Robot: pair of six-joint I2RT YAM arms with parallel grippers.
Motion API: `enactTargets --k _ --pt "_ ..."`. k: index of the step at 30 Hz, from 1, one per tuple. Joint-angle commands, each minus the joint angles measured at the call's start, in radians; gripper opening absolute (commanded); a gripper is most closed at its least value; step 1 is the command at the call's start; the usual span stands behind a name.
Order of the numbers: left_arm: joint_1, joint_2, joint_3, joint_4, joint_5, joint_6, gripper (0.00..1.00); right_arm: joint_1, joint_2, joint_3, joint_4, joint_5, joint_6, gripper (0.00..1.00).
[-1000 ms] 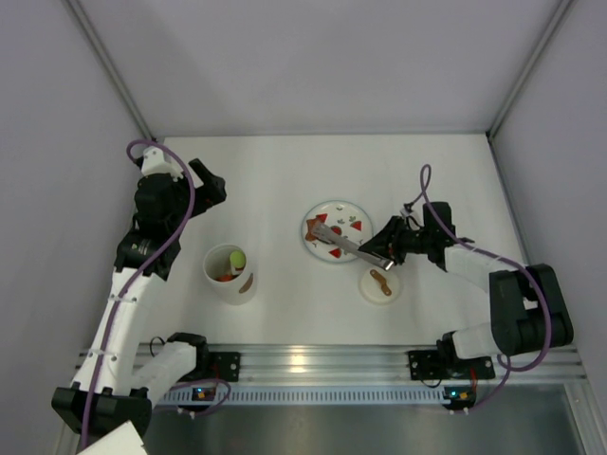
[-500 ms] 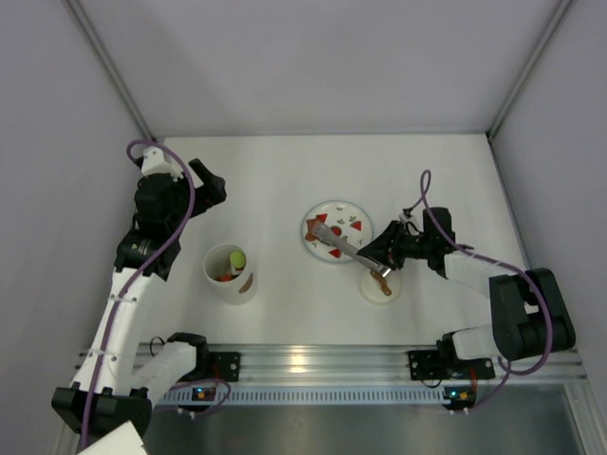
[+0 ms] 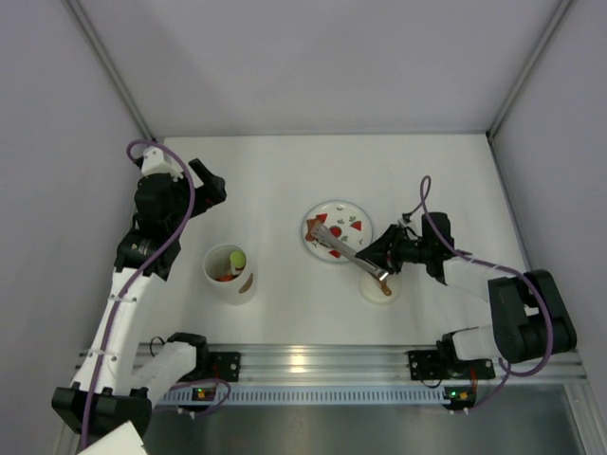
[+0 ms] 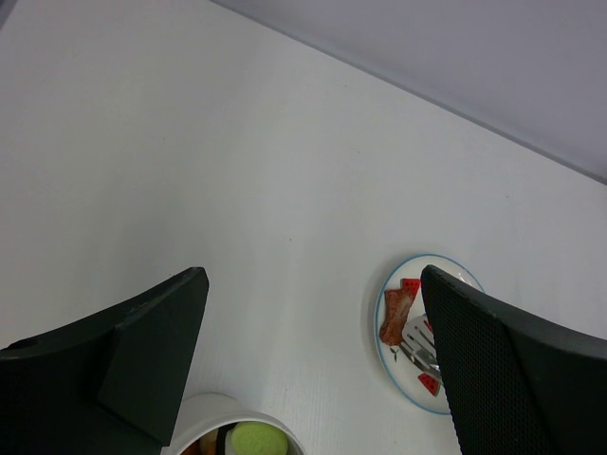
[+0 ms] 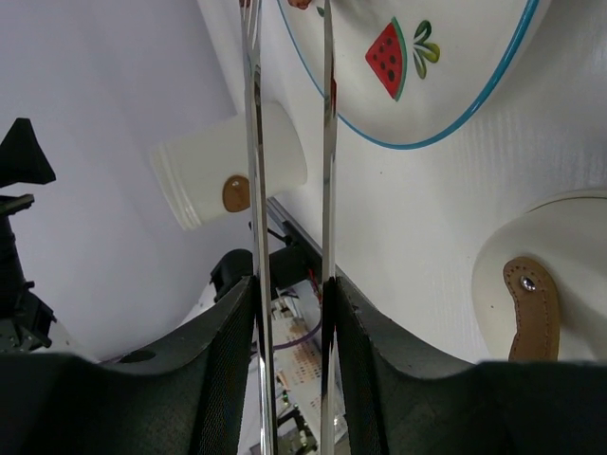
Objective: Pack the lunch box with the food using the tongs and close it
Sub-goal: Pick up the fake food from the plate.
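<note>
The lunch box (image 3: 229, 275) is a white tub standing left of centre; yellow-green and orange food (image 3: 235, 260) lies inside it. A brown food piece (image 3: 318, 227) rests on the plate (image 3: 349, 210). My right gripper (image 3: 379, 258) is shut on the tongs (image 3: 349, 248), whose tips reach over the plate beside that piece. In the right wrist view the two tong arms (image 5: 253, 171) run up between my fingers (image 5: 218, 370) toward the plate (image 5: 446, 85). My left gripper (image 4: 313, 275) hangs open and empty, high above the table behind the tub (image 4: 204, 412).
A round white lid (image 3: 379, 289) with a brown strap lies near the right gripper, between the plate and the near edge; it also shows in the right wrist view as the lid (image 5: 560, 256). Grey walls enclose the table on three sides.
The right gripper has slid a little toward the near edge and left, carrying the tongs; it now overlaps the lid's far edge. The left arm has not moved.
</note>
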Motion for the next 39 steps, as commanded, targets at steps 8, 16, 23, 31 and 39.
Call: enactTargets --k 8,16,23,31,39 --pt "0.005 -0.004 -0.008 0.024 -0.008 0.0 0.99 0.044 0.0 -0.003 0.145 -0.016 0.056 0.37" --pt "0.005 -0.004 -0.01 0.026 -0.008 0.0 0.99 0.051 0.034 -0.008 0.191 -0.009 0.077 0.37" --pt "0.005 -0.004 -0.01 0.024 -0.008 -0.001 0.99 0.056 0.073 -0.011 0.237 -0.002 0.1 0.37" --pt "0.005 -0.004 -0.01 0.026 -0.01 0.0 0.99 0.061 0.108 -0.02 0.297 0.011 0.134 0.34" --pt "0.005 -0.004 -0.008 0.026 -0.007 0.0 0.99 0.061 0.097 -0.041 0.318 0.034 0.148 0.28"
